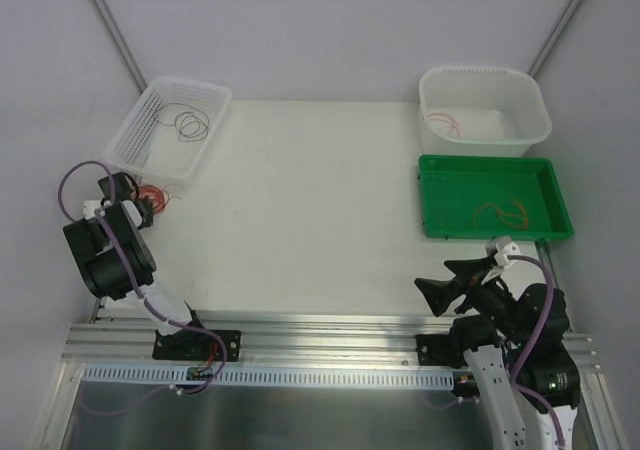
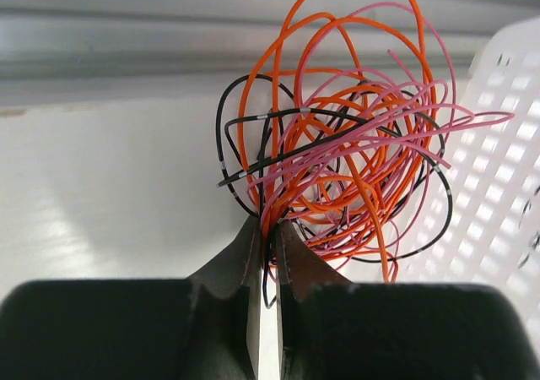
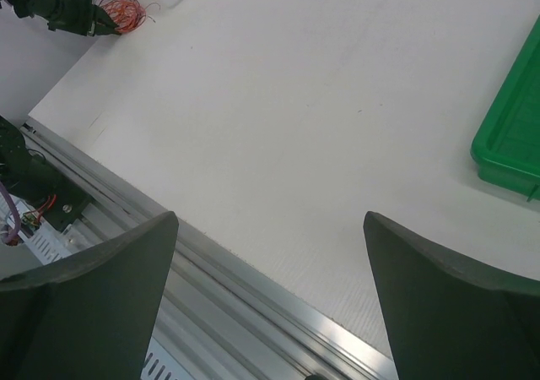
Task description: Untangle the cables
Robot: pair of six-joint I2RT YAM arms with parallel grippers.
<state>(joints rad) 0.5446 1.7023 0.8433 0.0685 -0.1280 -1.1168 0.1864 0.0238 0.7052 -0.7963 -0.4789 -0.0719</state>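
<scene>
Where the strands of the cables (image 2: 337, 169) cross is hard to follow: orange, pink and black wires loop over one another in a loose ball, and their lower ends vanish between the left gripper (image 2: 268, 225)'s closed jaws. The overhead view shows this tangle only as a small reddish smudge at the far left edge of the table (image 1: 320, 200), just beside the near corner of the white slotted basket (image 1: 205, 92); whether it touches the table cannot be told. Thin dark loops (image 1: 187, 122) lie in the basket, reddish strands (image 1: 445, 123) in the white tub (image 1: 530, 120) at the far right corner, and orange strands (image 1: 505, 210) in the green tray (image 1: 440, 232) in front of it, all too fine to count. The left arm is folded back over the left edge, its wrist turned toward the basket and clamped on the tangle. The right gripper (image 3: 270, 219) crouches above the near right corner, pointing leftward, fingers (image 3: 456, 295) spread wide with nothing between them.
</scene>
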